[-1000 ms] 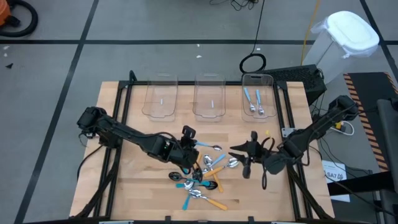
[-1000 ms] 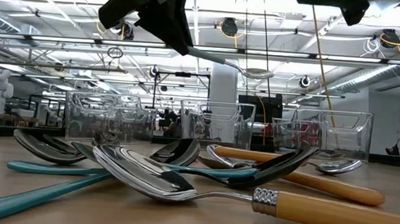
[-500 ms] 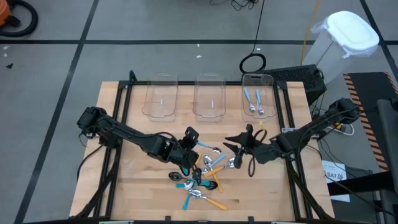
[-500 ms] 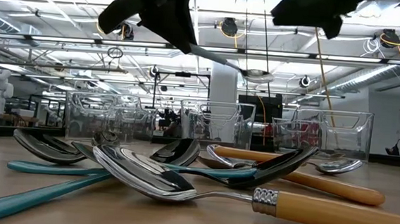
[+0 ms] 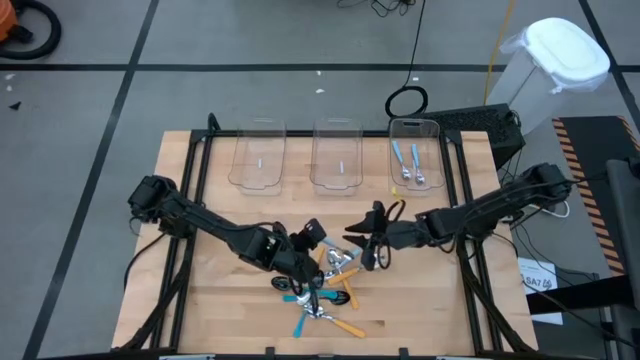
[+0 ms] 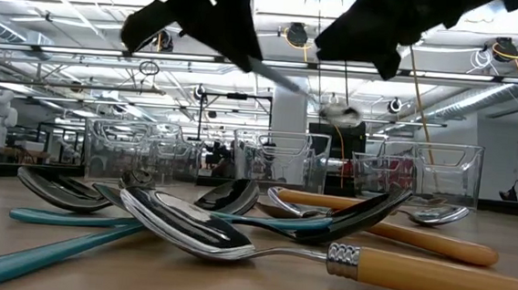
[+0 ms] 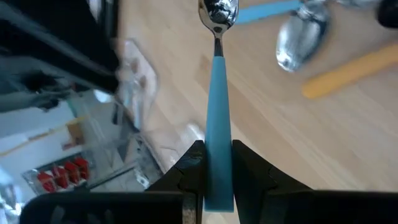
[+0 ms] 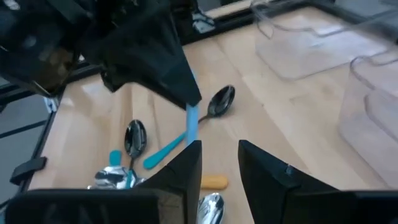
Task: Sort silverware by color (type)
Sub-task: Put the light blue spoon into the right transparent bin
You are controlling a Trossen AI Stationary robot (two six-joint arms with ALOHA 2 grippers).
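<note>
My left gripper (image 7: 217, 163) is clamped on the handle of a light-blue spoon (image 7: 217, 93), holding it in the air just above the pile of spoons (image 5: 320, 290) on the wooden table (image 5: 220, 300). My right gripper (image 5: 365, 243) hangs beside that pile, fingers apart and empty, facing the raised spoon. Two more light-blue spoons (image 5: 408, 163) lie in the bin (image 5: 413, 128) beyond the pile.

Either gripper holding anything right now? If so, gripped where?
The left gripper holds a light-blue-handled spoon with a shiny silver bowl, clamped at the handle's end, bowl pointing away. The right gripper is open beside it and holds nothing.
</note>
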